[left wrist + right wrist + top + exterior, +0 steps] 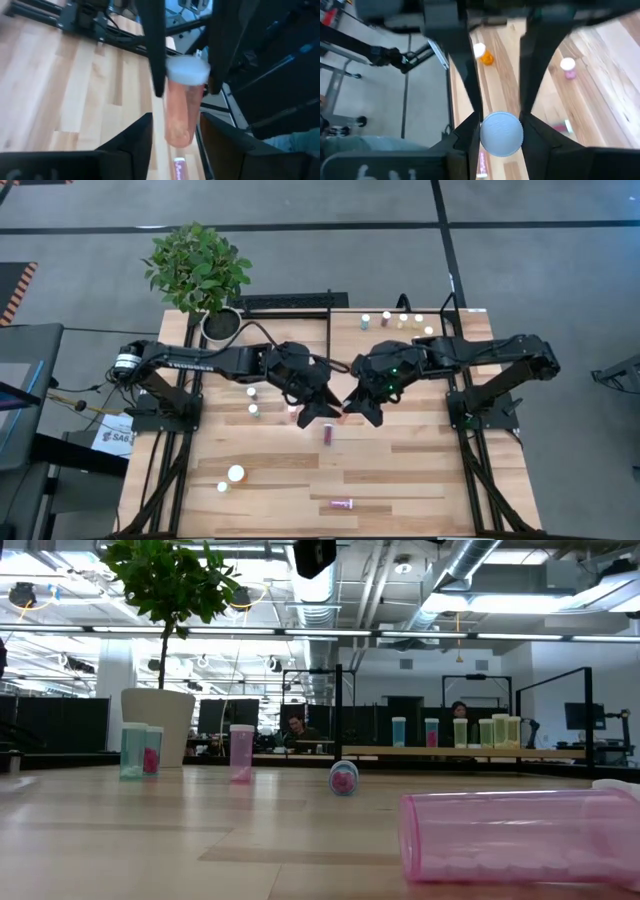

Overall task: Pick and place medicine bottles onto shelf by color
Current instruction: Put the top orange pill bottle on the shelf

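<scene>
White-capped orange bottle [182,102] between right hand [501,131] fingers; left hand [175,135] just beside.

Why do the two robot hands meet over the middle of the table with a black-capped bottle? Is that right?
The cap is white, not black; the right wrist view shows the bottle cap-first in the right gripper. The left gripper does meet it over the table's middle.

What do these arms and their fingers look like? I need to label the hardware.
Two black jointed arms, the left arm bearing white lettering and a silver band near its base. A black cable loops above it. The right arm shows small green lights. Fingers are flat, dark, tapering.
</scene>
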Controlling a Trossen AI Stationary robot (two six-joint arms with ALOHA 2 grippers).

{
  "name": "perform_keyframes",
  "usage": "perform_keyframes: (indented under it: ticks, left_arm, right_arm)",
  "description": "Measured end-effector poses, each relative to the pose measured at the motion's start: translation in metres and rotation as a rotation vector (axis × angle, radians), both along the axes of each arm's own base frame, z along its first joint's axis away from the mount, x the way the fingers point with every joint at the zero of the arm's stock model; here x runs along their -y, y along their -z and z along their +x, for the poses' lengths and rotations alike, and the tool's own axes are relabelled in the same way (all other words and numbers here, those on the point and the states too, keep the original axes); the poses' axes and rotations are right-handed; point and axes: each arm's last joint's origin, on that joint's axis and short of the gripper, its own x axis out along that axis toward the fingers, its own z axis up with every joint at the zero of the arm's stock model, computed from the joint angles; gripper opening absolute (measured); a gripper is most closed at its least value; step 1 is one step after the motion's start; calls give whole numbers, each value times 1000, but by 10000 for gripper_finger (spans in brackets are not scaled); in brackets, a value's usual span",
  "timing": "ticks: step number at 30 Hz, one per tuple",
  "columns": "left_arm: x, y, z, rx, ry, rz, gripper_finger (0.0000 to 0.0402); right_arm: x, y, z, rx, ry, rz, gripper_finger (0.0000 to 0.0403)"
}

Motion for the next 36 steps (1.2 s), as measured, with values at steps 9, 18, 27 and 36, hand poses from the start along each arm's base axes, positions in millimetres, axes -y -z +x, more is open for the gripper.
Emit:
perform_keyframes:
  ticks: [9,18,27,36]
  left_arm:
    - [-14,0,1,-14,-89,-11,203]
    - [-34,1,0,-42,-182,-86,206]
    - [-58,0,-2,-54,-274,-139,206]
    - [-71,0,-4,-52,-325,-135,206]
  right_arm:
    - [23,9,-12,-140,36,-61,128]
    - [90,17,-40,-332,164,-249,128]
    - [167,53,-57,-529,258,-410,129]
    - [217,101,-79,-524,430,-366,129]
